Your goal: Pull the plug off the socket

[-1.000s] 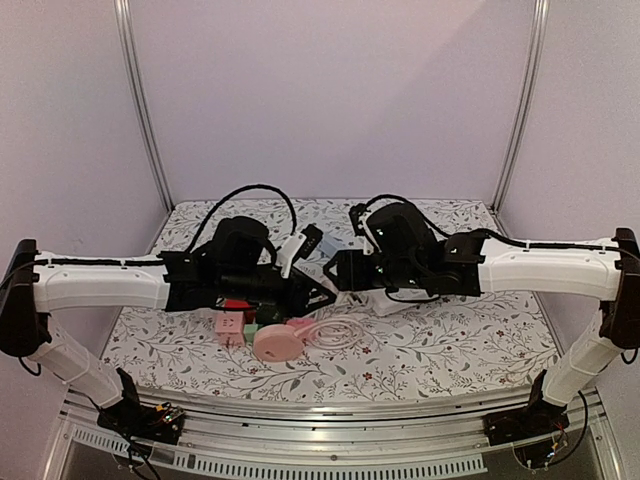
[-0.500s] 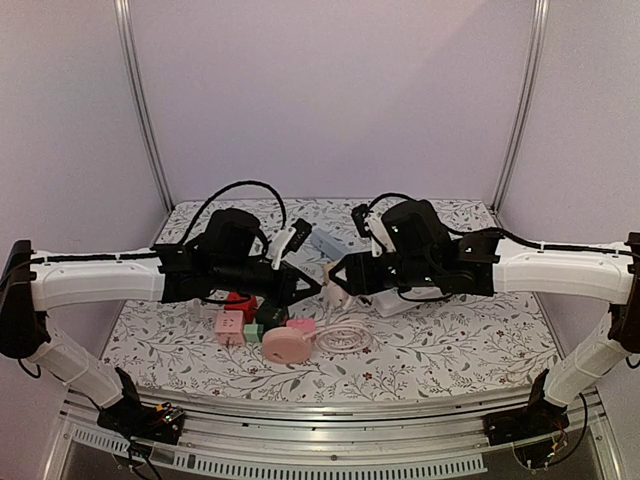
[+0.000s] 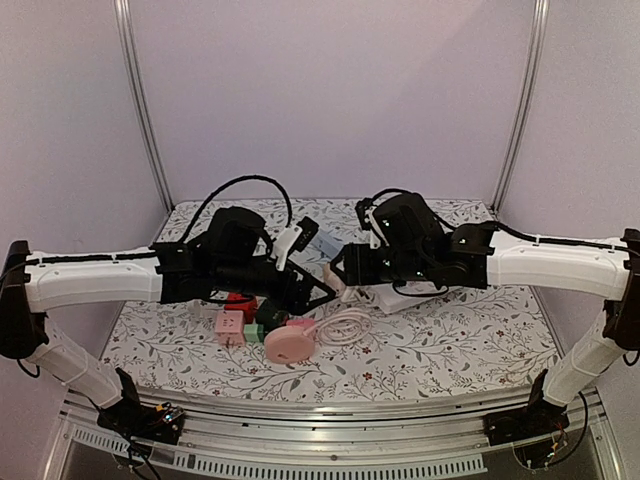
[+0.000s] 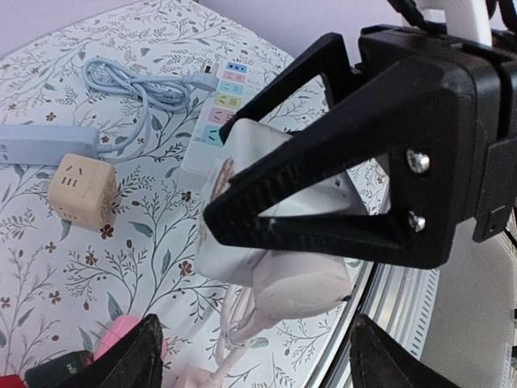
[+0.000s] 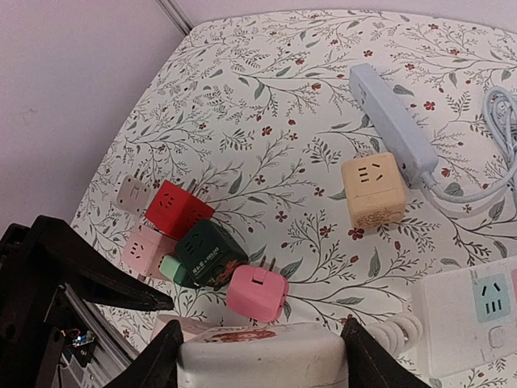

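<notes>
Spreading the left gripper [image 4: 252, 347] after clamping shut; pinching the white socket block in the right gripper [image 5: 262, 343] over the flowered table [image 3: 450, 345], lilac walls [image 3: 330, 90] behind

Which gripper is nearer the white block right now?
Right. The right gripper is clamped on the white block; the left gripper is open, facing it without touching.

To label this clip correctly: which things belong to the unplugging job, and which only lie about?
Job: white plastic socket block in right hand; white rounded plug.
Lying about: beige cube socket; pale blue power strip; red cube adapter; dark green cube adapter; pink cube adapter.
</notes>
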You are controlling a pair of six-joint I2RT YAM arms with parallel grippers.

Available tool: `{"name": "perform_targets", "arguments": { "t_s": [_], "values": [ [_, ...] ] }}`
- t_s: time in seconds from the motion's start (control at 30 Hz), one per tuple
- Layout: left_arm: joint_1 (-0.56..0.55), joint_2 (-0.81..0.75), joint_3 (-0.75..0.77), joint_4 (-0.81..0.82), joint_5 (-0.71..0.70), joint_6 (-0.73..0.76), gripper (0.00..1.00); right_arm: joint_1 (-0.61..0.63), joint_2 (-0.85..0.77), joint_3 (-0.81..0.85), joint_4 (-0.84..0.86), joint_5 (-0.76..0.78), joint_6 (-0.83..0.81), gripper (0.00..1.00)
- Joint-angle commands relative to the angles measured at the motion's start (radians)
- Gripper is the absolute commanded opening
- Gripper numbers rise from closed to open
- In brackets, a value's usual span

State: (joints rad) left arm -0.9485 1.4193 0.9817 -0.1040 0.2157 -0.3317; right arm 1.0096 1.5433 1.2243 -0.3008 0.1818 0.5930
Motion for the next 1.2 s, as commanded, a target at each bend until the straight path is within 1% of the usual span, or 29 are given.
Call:
{"name": "perform_targets", "arguments": {
  "t_s": [0.0, 0.1, 0.2, 0.33, 0.5, 0.63, 0.87, 1.0, 1.1, 1.17],
  "values": [
    [-0.028, -0.016, 0.016, 0.003, 0.008, 0.026, 0.79, 0.002, 0.012, 0.060, 0.023, 0.029, 0.021, 0.26],
    [-0.029, 0.001, 0.030, -0.011, -0.011, 0.024, 0.82, 0.002, 0.018, 0.071, 0.028, 0.002, 0.015, 0.26],
    [-0.028, 0.025, 0.050, -0.036, -0.072, 0.016, 0.83, 0.007, 0.014, 0.073, 0.038, -0.017, -0.004, 0.26],
    [-0.013, 0.035, 0.060, -0.040, -0.109, -0.005, 0.79, 0.016, 0.002, 0.071, 0.053, -0.049, -0.026, 0.26],
    [-0.015, 0.051, 0.065, -0.016, -0.064, 0.001, 0.76, 0.024, 0.001, 0.067, 0.070, -0.074, -0.038, 0.26],
    [-0.041, 0.079, 0.068, -0.014, -0.036, 0.016, 0.76, 0.025, 0.003, 0.068, 0.084, -0.071, -0.034, 0.26],
    [-0.066, 0.107, 0.052, -0.014, -0.046, 0.023, 0.75, 0.025, 0.001, 0.087, 0.087, -0.050, -0.024, 0.26],
    [-0.067, 0.091, 0.044, -0.011, -0.042, 0.029, 0.76, 0.024, 0.007, 0.090, 0.085, -0.048, -0.026, 0.26],
    [-0.067, 0.061, 0.029, -0.009, -0.049, 0.032, 0.79, 0.024, 0.012, 0.087, 0.085, -0.054, -0.023, 0.26],
    [-0.066, 0.031, 0.011, 0.003, -0.066, 0.028, 0.80, 0.024, 0.014, 0.085, 0.086, -0.059, -0.021, 0.26]
  ]
}}
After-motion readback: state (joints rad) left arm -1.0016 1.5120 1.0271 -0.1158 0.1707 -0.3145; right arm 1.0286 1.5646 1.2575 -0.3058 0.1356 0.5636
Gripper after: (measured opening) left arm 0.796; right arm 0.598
